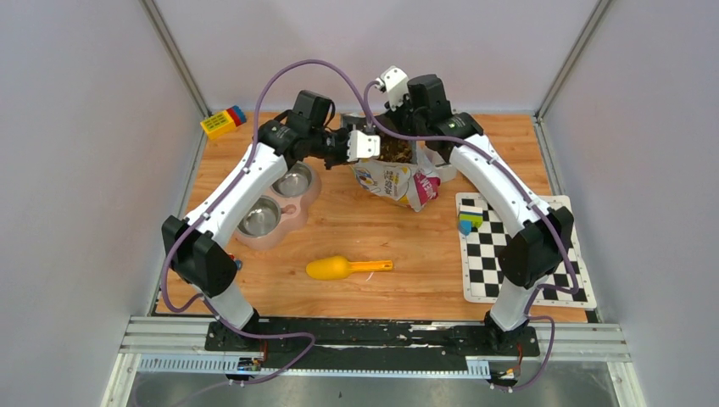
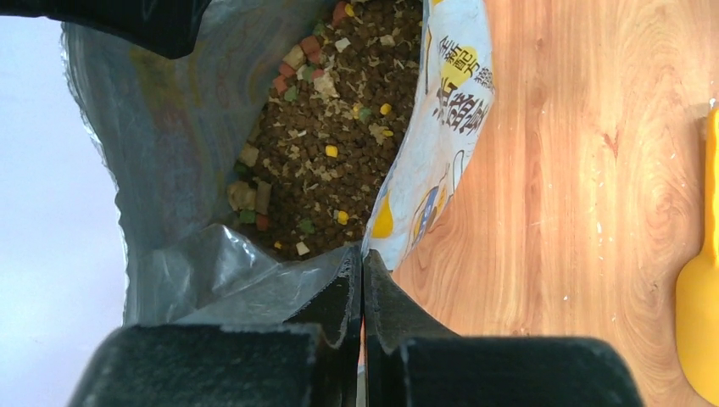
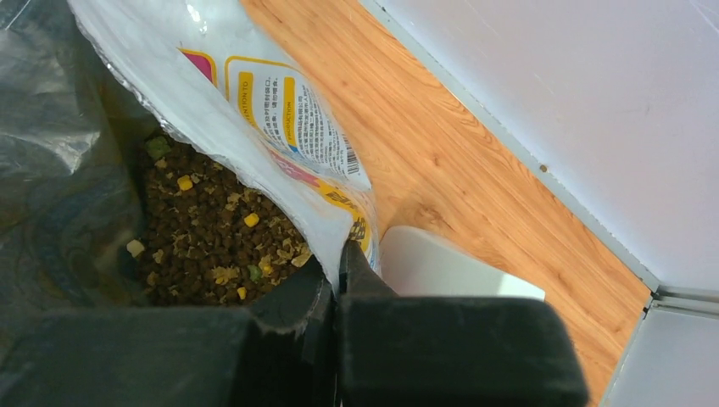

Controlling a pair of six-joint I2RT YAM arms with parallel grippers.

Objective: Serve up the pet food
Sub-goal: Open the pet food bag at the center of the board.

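The pet food bag (image 1: 397,180) stands at the back middle of the table, held open between both arms. Brown kibble (image 2: 339,144) with coloured bits fills it, and the kibble (image 3: 203,246) also shows in the right wrist view. My left gripper (image 2: 363,254) is shut on the bag's rim where the silver lining (image 2: 169,144) meets the printed outer wall (image 2: 445,119). My right gripper (image 3: 339,253) is shut on the opposite rim, pinching the white printed wall (image 3: 254,110). From above, the left gripper (image 1: 365,146) and the right gripper (image 1: 421,142) flank the bag's mouth.
A pink double steel bowl (image 1: 275,208) sits left of the bag under the left arm. A yellow scoop (image 1: 348,268) lies at the front middle, and the scoop (image 2: 699,297) shows at the left wrist view's right edge. A checkerboard mat (image 1: 509,263) with small blocks (image 1: 469,220) lies right. Toy bricks (image 1: 222,121) rest back left.
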